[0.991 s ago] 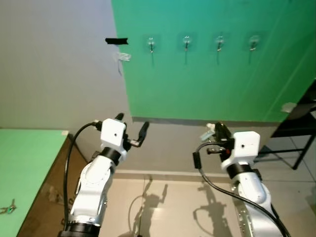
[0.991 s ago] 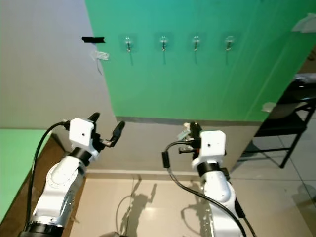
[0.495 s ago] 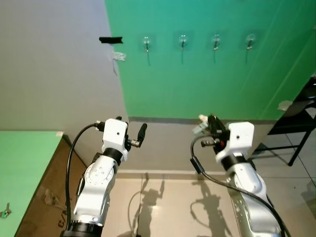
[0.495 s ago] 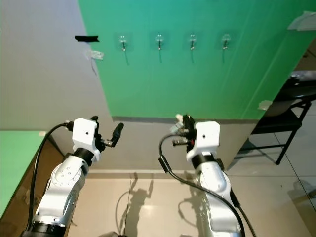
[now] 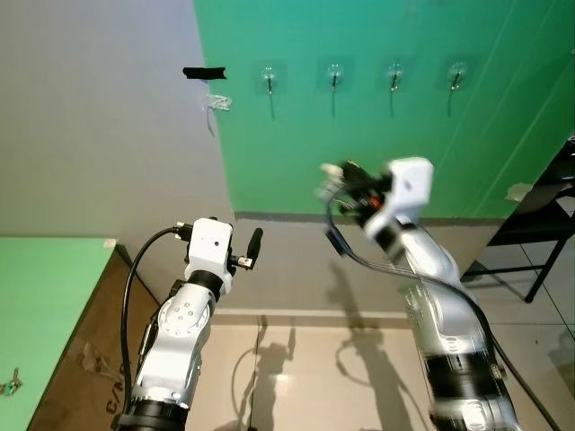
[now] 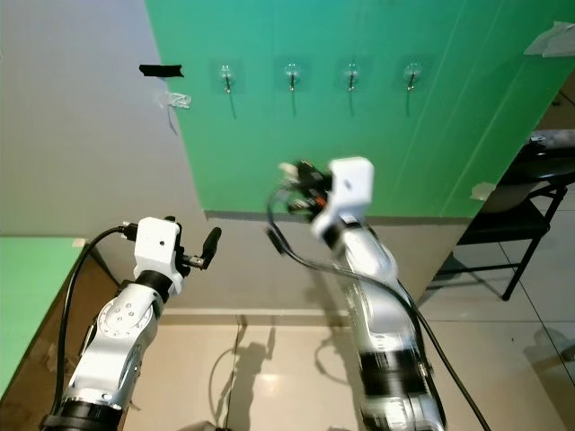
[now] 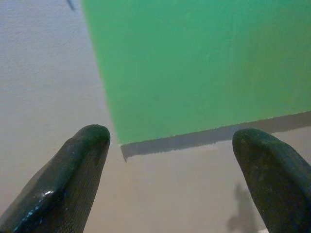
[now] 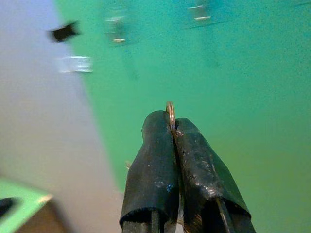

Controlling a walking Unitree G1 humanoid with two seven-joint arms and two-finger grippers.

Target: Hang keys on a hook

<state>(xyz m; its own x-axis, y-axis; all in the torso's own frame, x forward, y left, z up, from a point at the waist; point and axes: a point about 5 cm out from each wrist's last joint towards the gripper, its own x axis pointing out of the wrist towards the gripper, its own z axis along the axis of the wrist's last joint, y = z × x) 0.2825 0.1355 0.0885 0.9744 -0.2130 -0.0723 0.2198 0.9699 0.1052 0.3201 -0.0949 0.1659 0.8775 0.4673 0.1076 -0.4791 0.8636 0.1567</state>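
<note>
Nearest the camera, the left arm is held low and bent, and the left gripper [image 5: 243, 250] is pointed level at the wall, by the lower left corner of the green panel; in the left wrist view its two black fingers [image 7: 73, 179] are seen spread wide apart with nothing between them. At the lower left, the corner of a green table [image 5: 45, 296] is seen, and a small bunch of keys [image 5: 11, 385] is left lying on it near the edge of the picture.

Farther out and higher, the right arm is raised toward the wall and is blurred in the head views. The right gripper [image 5: 337, 175] is held in front of the green wall panel [image 5: 377, 144], below the row of hooks and apart from them. In the right wrist view its fingers [image 8: 155, 160] are pressed together, and a thin metal key ring [image 8: 170, 112] is pinched between the tips, its loop standing out just beyond them. A pale tag or key can be made out hanging by the gripper in the head views, though it is too blurred to be told exactly.

On the wall beyond, four small clear hooks [image 5: 334, 76] are fixed in a level row on the green panel. To their left, on the grey wall [image 5: 99, 135], a strip of black tape [image 5: 205, 72] is stuck, with a crumpled scrap of clear tape [image 5: 216, 102] just below it. At the far right, a black chair [image 5: 539, 224] is stood against the wall.
</note>
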